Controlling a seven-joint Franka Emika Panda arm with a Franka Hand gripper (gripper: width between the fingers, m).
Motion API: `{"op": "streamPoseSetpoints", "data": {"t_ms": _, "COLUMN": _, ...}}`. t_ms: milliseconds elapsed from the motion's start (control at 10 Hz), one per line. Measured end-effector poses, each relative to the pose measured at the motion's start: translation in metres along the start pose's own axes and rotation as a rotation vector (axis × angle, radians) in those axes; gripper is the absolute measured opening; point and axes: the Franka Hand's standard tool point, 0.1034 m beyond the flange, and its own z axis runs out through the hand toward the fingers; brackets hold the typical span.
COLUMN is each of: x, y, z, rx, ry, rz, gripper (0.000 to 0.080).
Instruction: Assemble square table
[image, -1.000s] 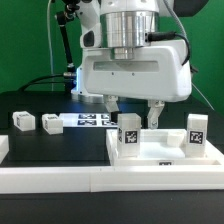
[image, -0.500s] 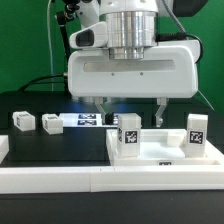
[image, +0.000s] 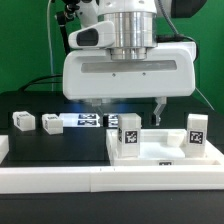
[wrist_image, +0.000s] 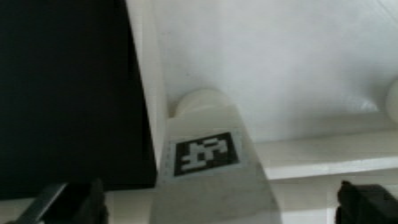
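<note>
The gripper (image: 129, 108) hung in the frame's middle with its jaws spread wide, holding nothing and touching nothing. Below it, at lower right, lay the square tabletop (image: 155, 148), with the centre leg block (image: 128, 135) and the right leg block (image: 196, 132) upright on it. In the wrist view the centre leg block (wrist_image: 214, 150) stood between the fingertips (wrist_image: 71, 205), clear of both.

This is a robotics lab bench rather than a home or a shop. A bulky white robot end effector (image: 128, 108) hangs over a matte black tabletop (image: 60, 150), with a plain green backdrop (image: 25, 40) behind it. To the exterior view's left of the end effector lies the marker board (image: 88, 121), printed with black-and-white tags. A white leg block (image: 128, 135) below the end effector carries the same kind of tag.
</note>
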Motion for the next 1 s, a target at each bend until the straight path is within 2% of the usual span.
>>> {"op": "streamPoseSetpoints", "data": {"t_ms": 200, "x": 0.0014, "y": 0.0009, "z": -0.0008, "rx": -0.018, "ry": -0.003, "rz": -0.128, "gripper": 0.0649}}
{"op": "streamPoseSetpoints", "data": {"t_ms": 300, "x": 0.0008, "y": 0.0014, "z": -0.0005, "rx": -0.018, "ry": -0.004, "rz": -0.127, "gripper": 0.0557}}
{"op": "streamPoseSetpoints", "data": {"t_ms": 400, "x": 0.0008, "y": 0.0015, "z": -0.0004, "rx": -0.018, "ry": -0.004, "rz": -0.124, "gripper": 0.0557}}
{"op": "streamPoseSetpoints", "data": {"t_ms": 500, "x": 0.0008, "y": 0.0015, "z": -0.0004, "rx": -0.018, "ry": -0.004, "rz": -0.124, "gripper": 0.0346}}
{"op": "streamPoseSetpoints", "data": {"t_ms": 600, "x": 0.0007, "y": 0.0015, "z": -0.0004, "rx": -0.018, "ry": -0.004, "rz": -0.123, "gripper": 0.0289}}
{"op": "streamPoseSetpoints", "data": {"t_ms": 800, "x": 0.0007, "y": 0.0014, "z": -0.0003, "rx": -0.018, "ry": -0.004, "rz": -0.094, "gripper": 0.0289}}
{"op": "streamPoseSetpoints", "data": {"t_ms": 1000, "x": 0.0005, "y": 0.0015, "z": -0.0001, "rx": -0.018, "ry": 0.000, "rz": 0.081, "gripper": 0.0289}}
